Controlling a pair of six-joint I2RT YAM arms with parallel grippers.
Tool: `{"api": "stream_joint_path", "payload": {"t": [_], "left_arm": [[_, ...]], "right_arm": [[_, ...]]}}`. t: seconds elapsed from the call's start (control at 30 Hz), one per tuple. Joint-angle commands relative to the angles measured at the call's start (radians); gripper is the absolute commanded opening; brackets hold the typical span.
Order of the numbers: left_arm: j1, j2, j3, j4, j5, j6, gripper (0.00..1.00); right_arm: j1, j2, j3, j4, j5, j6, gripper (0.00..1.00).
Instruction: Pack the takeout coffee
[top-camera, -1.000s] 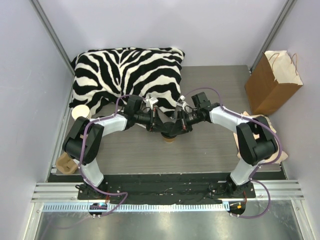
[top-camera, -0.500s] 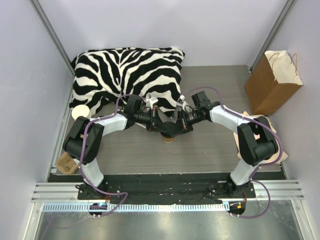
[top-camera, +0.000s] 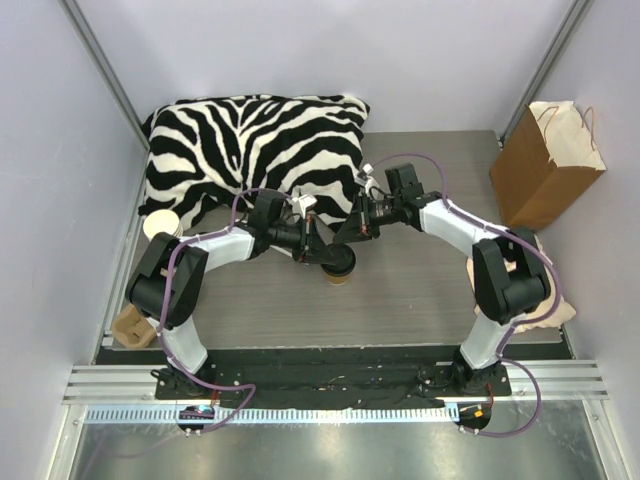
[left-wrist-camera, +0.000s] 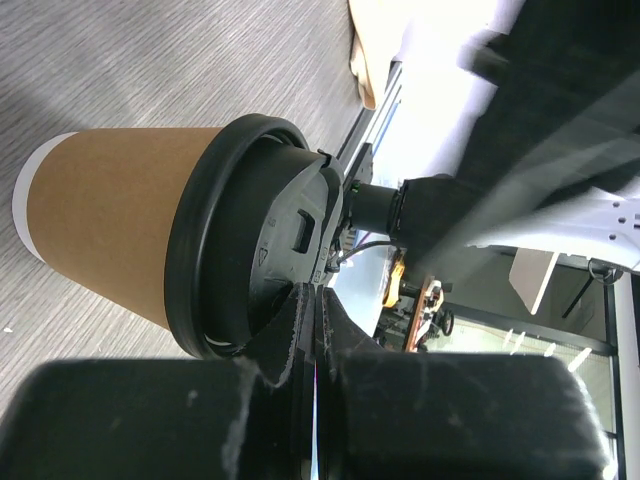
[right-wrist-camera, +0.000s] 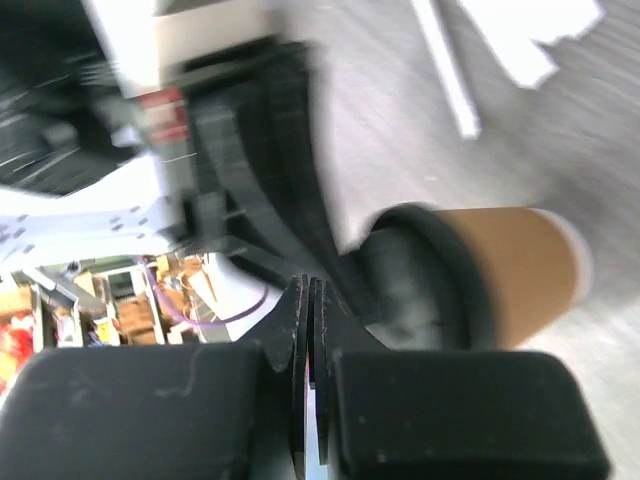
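Upright takeout coffee (top-camera: 340, 272) sits just beneath the left fingers (left-wrist-camera: 285, 340), pressed together over its top; right fingers (right-wrist-camera: 295, 320), likewise together, hang farther off

- pale lilac walls (top-camera: 300, 50) close in on three sides, evenly lit
- grey wood-grain desk (top-camera: 420, 300) fills the middle
- aluminium rail (top-camera: 100, 385) runs along its near edge

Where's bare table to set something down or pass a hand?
Bare table: the strip between the takeout coffee and the black base plate, and the far patch between the zebra pillow and the paper bag. Crowded: centre, where left gripper and right gripper sit by the cup, and the left edge by the cup stack.
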Motion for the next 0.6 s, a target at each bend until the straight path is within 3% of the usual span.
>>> {"api": "stream_joint_path", "payload": {"t": [0.0, 0.33, 0.57], "left_arm": [[-0.005, 0.029, -0.03, -0.078, -0.087, 0.059, 0.0], [-0.003, 0.017, -0.027, -0.054, -0.066, 0.057, 0.0], [-0.009, -0.137, -0.011, 0.083, 0.009, -0.027, 0.0]], "right_arm": [[-0.01, 0.103, -0.042, 0.039, 0.048, 0.016, 0.01], [-0.012, 0.048, -0.013, -0.046, 0.026, 0.0, 0.01], [-0.009, -0.057, 0.02, -0.019, -0.038, 0.065, 0.01]]}}
